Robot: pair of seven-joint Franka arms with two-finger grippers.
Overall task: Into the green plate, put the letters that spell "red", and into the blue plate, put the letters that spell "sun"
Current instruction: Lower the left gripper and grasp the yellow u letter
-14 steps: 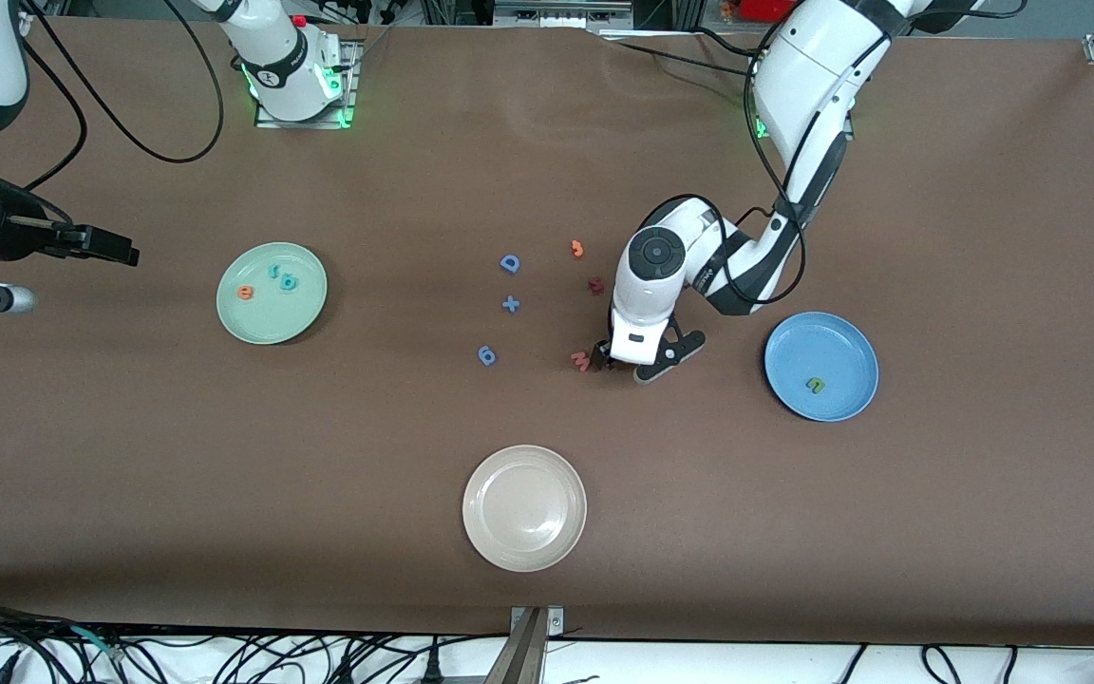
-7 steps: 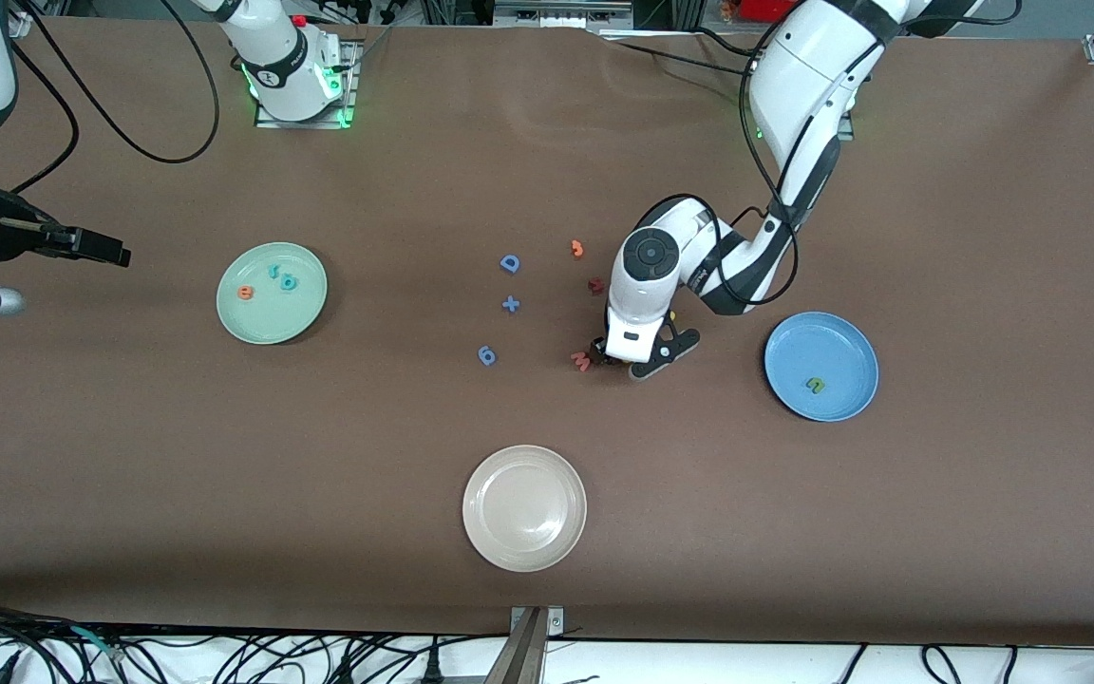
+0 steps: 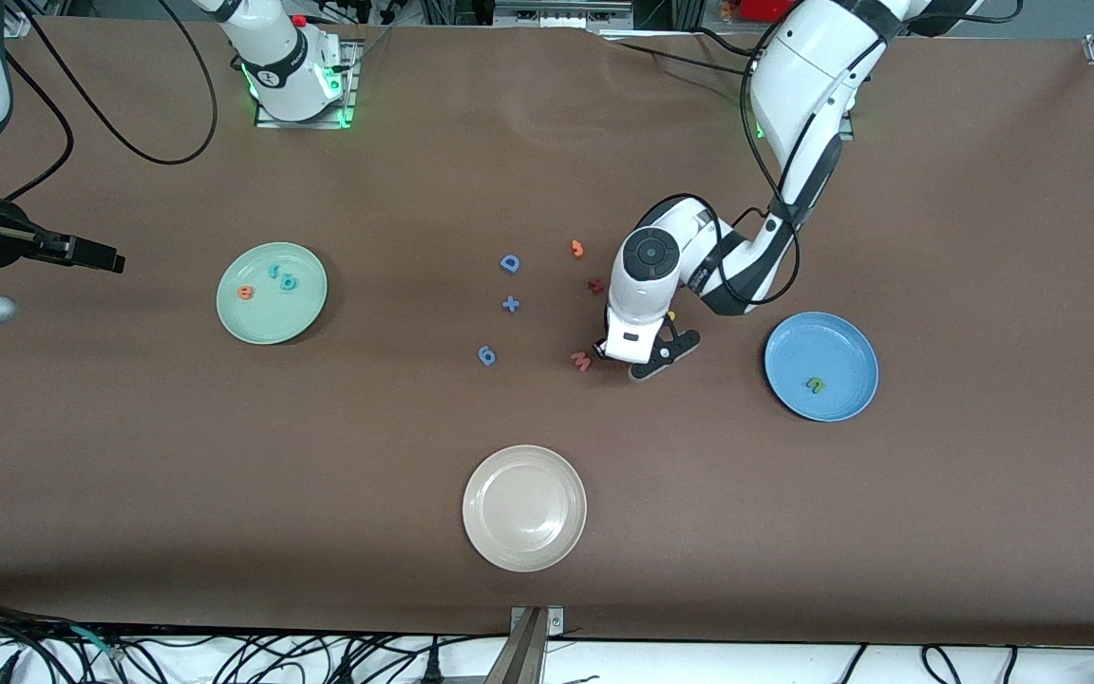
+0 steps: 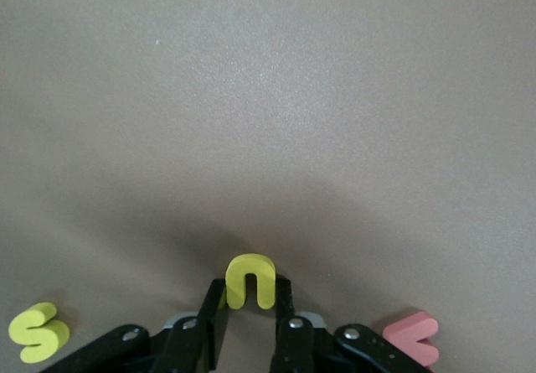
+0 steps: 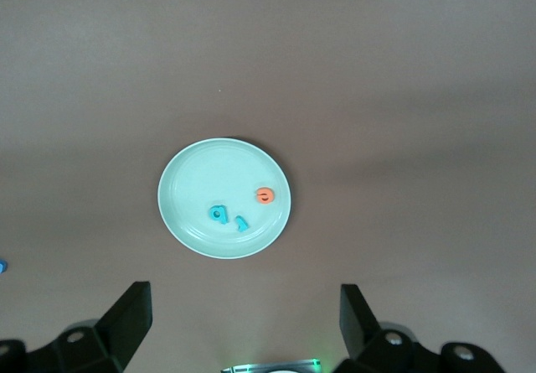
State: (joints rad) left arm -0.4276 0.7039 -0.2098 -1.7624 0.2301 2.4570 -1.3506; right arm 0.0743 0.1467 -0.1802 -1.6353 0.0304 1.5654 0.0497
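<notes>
We see the left hand (image 4: 249, 327) down at the table (image 3: 936, 522) near its middle, fingers pinched tight on the yellow "u" (image 4: 250, 281). The yellow "s" (image 4: 38, 332) lies just beside it, and the pink "w" (image 3: 581, 360) on its other flank. The blue plate (image 3: 841, 404) toward the left arm's end holds 1 olive-green "2" (image 3: 815, 385). The green plate (image 3: 257, 323) holds 3 letters: teal "r" (image 5: 241, 221), teal "d" (image 5: 218, 213), orange "e" (image 5: 265, 194). The right hand (image 5: 243, 323) waits spread wide, holding nothing, in the air by the green plate at the right arm's end.
</notes>
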